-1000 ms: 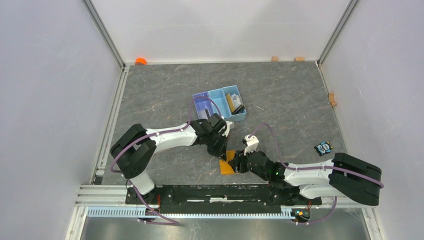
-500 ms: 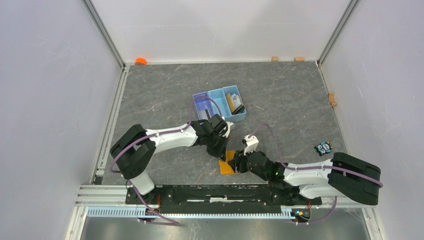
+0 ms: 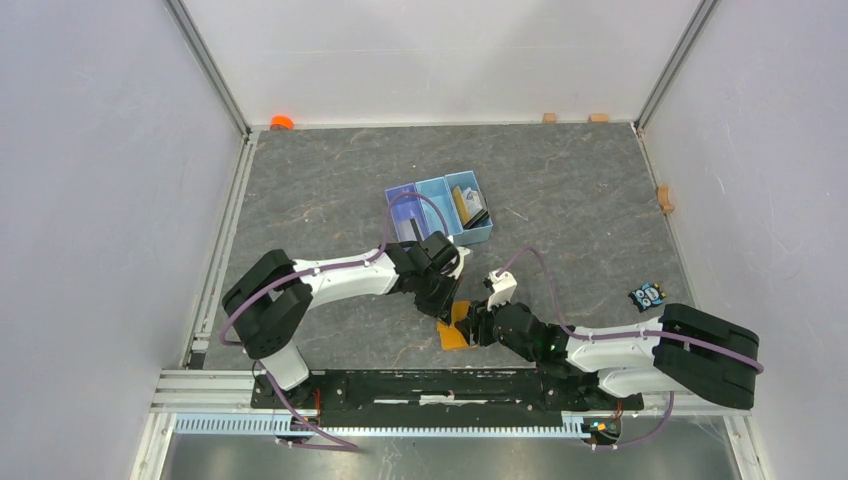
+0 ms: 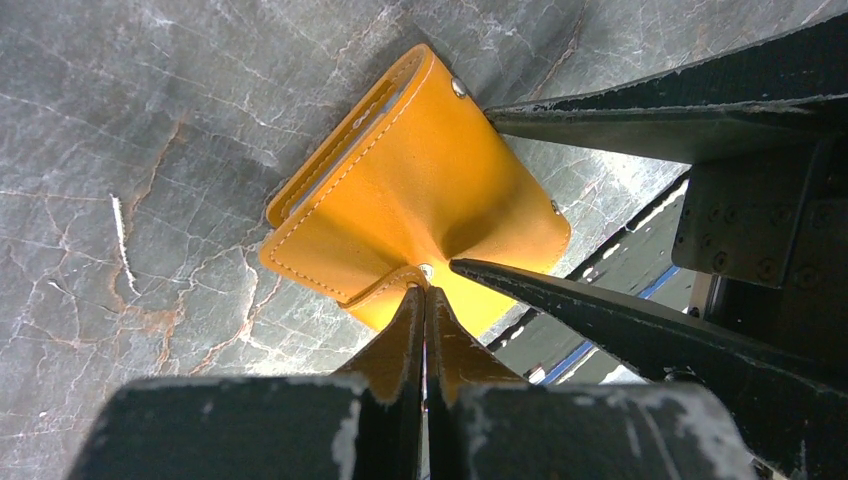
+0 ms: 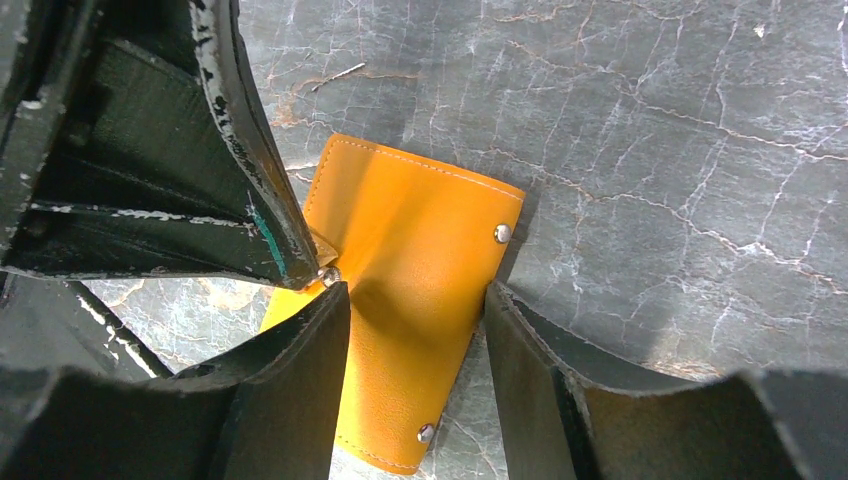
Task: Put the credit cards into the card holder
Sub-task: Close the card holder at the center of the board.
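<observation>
Viewed from high above the near edge, far off, taking in the whole surface [image 3: 300, 180]; viewed twice from very close, angled down at one card holder [image 4: 400, 190] from opposite sides.

Card holder [image 5: 410, 225], pinched by right end effector [image 5: 415, 300], marbled table [image 5: 650, 150]

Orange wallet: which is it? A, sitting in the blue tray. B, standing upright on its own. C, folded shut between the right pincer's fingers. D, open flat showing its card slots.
C: the orange wallet is folded shut, outer leather and snaps showing, with the right pincer closed on its two sides.
</observation>
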Tool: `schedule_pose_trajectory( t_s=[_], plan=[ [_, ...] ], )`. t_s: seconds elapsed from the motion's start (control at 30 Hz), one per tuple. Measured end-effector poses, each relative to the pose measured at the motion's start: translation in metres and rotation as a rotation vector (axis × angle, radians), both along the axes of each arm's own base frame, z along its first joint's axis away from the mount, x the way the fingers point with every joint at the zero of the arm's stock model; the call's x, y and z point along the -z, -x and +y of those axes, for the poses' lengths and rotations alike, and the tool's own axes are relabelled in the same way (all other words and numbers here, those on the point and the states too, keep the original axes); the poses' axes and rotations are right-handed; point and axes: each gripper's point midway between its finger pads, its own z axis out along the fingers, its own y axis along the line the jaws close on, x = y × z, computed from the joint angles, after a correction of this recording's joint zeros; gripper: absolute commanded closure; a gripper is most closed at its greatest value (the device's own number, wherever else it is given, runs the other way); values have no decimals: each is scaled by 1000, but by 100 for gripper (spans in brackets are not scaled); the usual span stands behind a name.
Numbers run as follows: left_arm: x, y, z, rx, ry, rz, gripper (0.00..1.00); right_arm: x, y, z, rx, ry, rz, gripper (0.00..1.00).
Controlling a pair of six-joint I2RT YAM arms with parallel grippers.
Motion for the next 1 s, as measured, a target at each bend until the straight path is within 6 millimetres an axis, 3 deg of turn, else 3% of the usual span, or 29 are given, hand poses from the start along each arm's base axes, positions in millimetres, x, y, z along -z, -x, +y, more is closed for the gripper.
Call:
schedule_pose_trajectory(
  t_s=[1.0],
  plan=[
    [4,3,-7,24,-29,8,98,0,0,0,5,-4,2,43]
  ],
)
